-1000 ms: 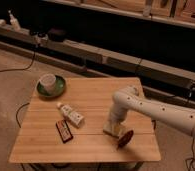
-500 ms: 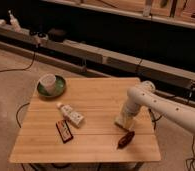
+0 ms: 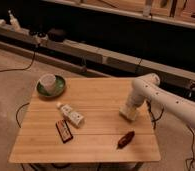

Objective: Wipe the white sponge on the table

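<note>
So the arm has swung back toward the far right edge of the tabletop (image 3: 91, 112) compared with a second ago, when it was down near the front right by that dark reddish-brown thing (image 3: 126, 139). Now the hand (image 3: 128, 111) sits near the right edge, about midway along it, clamped tight on the white sponge (image 3: 129, 112), which is pressed flat on the wood. The sponge has travelled with it, so I'd say the wiping stroke is underway, sweeping away from the front.

Count of stuff on the tabletop: one white sponge, one white bottle (image 3: 71, 115) lying near the middle, one red-black packet (image 3: 64, 131) just beside it, one white cup (image 3: 48, 81) on one green saucer (image 3: 59, 89) at the far left corner, and one reddish-brown item near the front right.
</note>
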Motion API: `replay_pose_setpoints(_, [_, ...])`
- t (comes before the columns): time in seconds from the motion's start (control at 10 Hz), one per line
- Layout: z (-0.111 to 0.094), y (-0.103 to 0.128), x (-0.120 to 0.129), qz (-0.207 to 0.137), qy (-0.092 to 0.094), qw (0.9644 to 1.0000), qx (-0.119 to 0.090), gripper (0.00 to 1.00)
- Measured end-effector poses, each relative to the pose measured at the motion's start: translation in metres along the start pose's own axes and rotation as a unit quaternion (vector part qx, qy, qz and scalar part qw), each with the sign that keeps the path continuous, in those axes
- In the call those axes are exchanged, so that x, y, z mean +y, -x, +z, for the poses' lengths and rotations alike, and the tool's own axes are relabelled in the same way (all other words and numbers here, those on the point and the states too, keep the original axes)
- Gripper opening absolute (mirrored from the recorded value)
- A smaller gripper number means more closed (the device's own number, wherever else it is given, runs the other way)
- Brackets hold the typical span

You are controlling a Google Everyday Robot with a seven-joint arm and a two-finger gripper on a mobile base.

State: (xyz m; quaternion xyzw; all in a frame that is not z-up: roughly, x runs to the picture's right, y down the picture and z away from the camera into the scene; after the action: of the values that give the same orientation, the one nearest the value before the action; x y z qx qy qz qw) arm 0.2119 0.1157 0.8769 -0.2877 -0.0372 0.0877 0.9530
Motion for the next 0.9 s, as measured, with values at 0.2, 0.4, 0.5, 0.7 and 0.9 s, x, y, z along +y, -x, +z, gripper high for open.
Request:
replay_pose_setpoints(0.2, [0.005,0.016,-0.021,-0.011,-0.005,0.9999,0.003,0.22])
replay_pose_setpoints(0.4, [0.014,0.036,-0.037,-0.028,-0.006,0.9996,0.004,0.22])
replay_pose_setpoints(0.5, [0.017,0.046,-0.045,-0.036,-0.007,0.9993,0.008,0.22])
replay_pose_setpoints(0.7, [0.021,0.070,-0.056,-0.052,-0.008,0.9986,0.011,0.22])
replay_pose_setpoints(0.9, [0.026,0.103,-0.058,-0.076,-0.007,0.9970,0.006,0.22])
